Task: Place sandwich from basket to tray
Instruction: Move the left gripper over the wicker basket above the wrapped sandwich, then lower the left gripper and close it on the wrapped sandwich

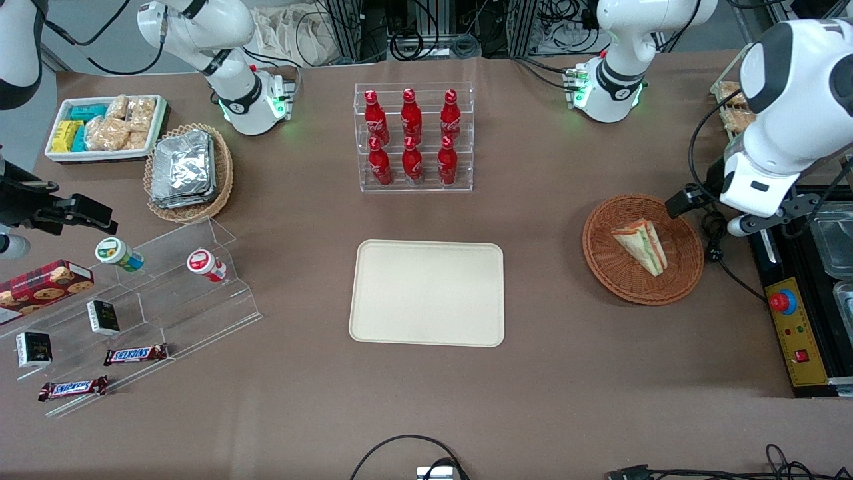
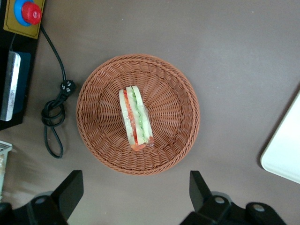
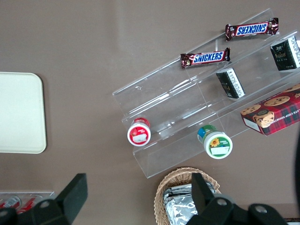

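Note:
The sandwich (image 1: 641, 247) (image 2: 135, 118), a wrapped wedge of white bread with green and red filling, lies in the middle of the reddish-brown wicker basket (image 1: 616, 273) (image 2: 101, 89). My left gripper (image 1: 708, 211) (image 2: 135, 192) hangs high over the table just outside the basket's rim, slightly farther from the front camera than the basket. It is open, its black fingers (image 2: 70, 191) spread wide with only bare table showing between them. The cream tray (image 1: 427, 292) (image 2: 286, 150) lies flat in the middle of the table with nothing on it.
A clear rack of red bottles (image 1: 413, 137) stands farther from the front camera than the tray. A control box with a red button (image 1: 783, 301) and a coiled cable (image 2: 54, 110) lie beside the basket. Snack shelves (image 1: 133, 307), a foil-packet basket (image 1: 188, 172) and a white bin (image 1: 105, 127) sit toward the parked arm's end.

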Controlling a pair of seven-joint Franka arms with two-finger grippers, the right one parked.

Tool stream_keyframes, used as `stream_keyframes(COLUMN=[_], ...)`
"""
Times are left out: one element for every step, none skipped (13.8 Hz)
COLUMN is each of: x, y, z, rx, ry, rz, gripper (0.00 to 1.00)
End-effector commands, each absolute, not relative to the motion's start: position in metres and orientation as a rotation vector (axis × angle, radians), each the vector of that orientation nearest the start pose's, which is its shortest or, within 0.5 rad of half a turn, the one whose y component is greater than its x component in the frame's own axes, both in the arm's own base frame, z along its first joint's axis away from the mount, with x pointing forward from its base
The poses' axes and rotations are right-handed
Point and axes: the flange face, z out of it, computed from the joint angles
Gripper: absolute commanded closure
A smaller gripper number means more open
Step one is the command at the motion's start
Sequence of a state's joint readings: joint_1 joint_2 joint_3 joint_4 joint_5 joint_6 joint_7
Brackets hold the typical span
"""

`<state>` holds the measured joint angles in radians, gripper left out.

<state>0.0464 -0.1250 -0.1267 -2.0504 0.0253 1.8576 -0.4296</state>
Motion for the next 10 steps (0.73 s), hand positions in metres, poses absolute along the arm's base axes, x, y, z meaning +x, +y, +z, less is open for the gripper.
stream_keyframes(x=[0.485,0.483,0.481,0.479,0.477,0.476,0.474,0.47,0.467,0.465], y=[-0.037,-0.037,-0.036,-0.035,-0.034,-0.034,-0.034,-0.032,-0.031,-0.031], z=[0.466,0.456,0.447,0.439,0.43,0.421,0.411,0.398,0.386,0.373], rx=[-3.019,-3.017,-3.014,-3.015,-3.013,-3.01,-3.011,-3.015,-3.021,-3.022], ry=[-0.598,-0.613,-0.624,-0.63,-0.651,-0.678,-0.691,-0.696,-0.702,-0.726], rz=[0.002,-0.003,0.006,-0.005,-0.015,-0.024,-0.035,-0.06,-0.084,-0.101], gripper=[0.0,0.0,0.0,0.0,0.0,0.0,0.0,0.0,0.0,0.0])
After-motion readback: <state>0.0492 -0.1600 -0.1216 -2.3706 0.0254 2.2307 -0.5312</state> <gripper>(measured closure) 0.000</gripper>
